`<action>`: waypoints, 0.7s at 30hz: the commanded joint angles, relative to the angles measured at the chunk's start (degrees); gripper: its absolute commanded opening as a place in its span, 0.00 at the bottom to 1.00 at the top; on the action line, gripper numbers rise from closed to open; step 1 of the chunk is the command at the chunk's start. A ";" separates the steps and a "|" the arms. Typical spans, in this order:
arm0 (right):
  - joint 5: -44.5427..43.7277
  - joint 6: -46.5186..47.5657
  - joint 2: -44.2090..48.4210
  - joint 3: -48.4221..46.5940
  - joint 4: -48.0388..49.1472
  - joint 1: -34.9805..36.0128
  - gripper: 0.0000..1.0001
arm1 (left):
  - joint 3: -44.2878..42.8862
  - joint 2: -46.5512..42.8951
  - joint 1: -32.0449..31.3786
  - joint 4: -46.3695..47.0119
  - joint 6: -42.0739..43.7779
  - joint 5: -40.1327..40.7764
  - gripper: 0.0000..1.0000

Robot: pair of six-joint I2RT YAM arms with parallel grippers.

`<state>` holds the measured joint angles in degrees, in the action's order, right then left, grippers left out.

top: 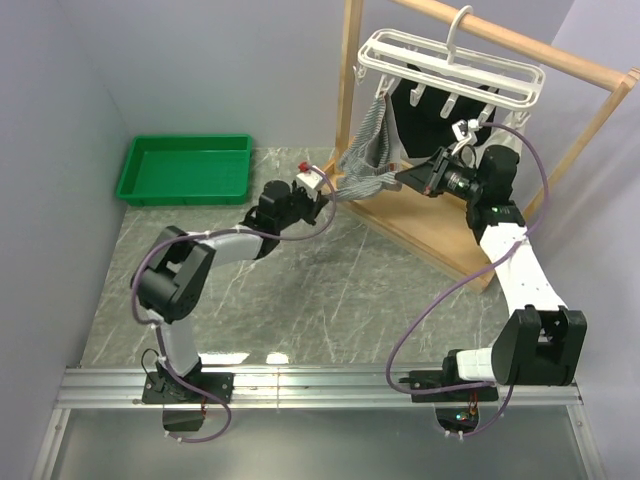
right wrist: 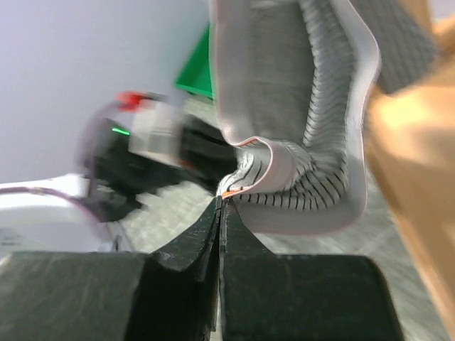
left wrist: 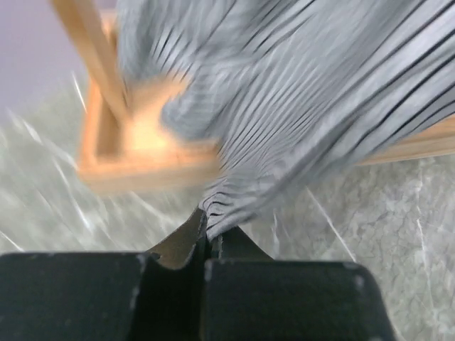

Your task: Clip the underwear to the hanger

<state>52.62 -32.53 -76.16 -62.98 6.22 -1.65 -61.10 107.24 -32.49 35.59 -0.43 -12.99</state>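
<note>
Here, the wooden rack [top: 425, 220] carries the white hanger [top: 450, 65] on its top rail. The striped underwear [top: 368, 150] hangs below the hanger's left end, its long axis running down to the striped body, which is drawn sideways between the grippers. The left gripper [top: 328, 195] pinches the striped cloth and the right gripper [top: 403, 180] the waistband, jaws pressed together.

Soft even light, motion-blurred wrist views

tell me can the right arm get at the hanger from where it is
Likely yes: the right gripper, shut on the underwear, sits just below the hanger, and nothing seems to block it.
</note>
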 commanded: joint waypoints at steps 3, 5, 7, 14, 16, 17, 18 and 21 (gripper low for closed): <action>-1.82 11.17 1.72 -4.43 -10.70 -0.90 0.00 | 1.51 -9.85 -2.21 3.34 19.53 -10.81 0.00; -3.57 10.91 0.05 -5.83 -10.35 0.50 0.00 | 1.51 -9.95 -3.71 2.64 23.52 -13.28 0.00; -4.19 11.09 -1.79 -6.80 -10.00 2.95 0.00 | 0.11 -9.25 -5.74 2.99 25.74 -13.37 0.00; -6.21 15.21 -4.34 -4.88 -12.28 8.32 0.00 | -3.15 -6.26 -10.13 3.43 27.94 -12.76 0.00; -7.97 18.46 -5.48 -4.70 -14.47 9.38 0.00 | -3.23 -4.85 -10.31 4.04 27.85 -11.71 0.00; -8.58 19.43 -5.75 -4.78 -15.18 9.99 0.00 | -3.41 -4.41 -10.40 4.22 27.59 -11.18 0.00; -9.28 20.92 -6.01 -4.78 -15.97 10.26 0.00 | -3.76 -3.45 -10.40 4.39 26.89 -9.87 0.00; -11.22 26.09 -7.51 -6.01 -18.86 11.75 0.00 | -4.46 -1.95 -10.40 4.66 25.39 -8.02 0.00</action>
<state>44.42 -13.74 -82.78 -67.07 -9.30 8.78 -63.05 104.03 -42.94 37.50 25.41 -22.87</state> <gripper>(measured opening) 0.006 0.025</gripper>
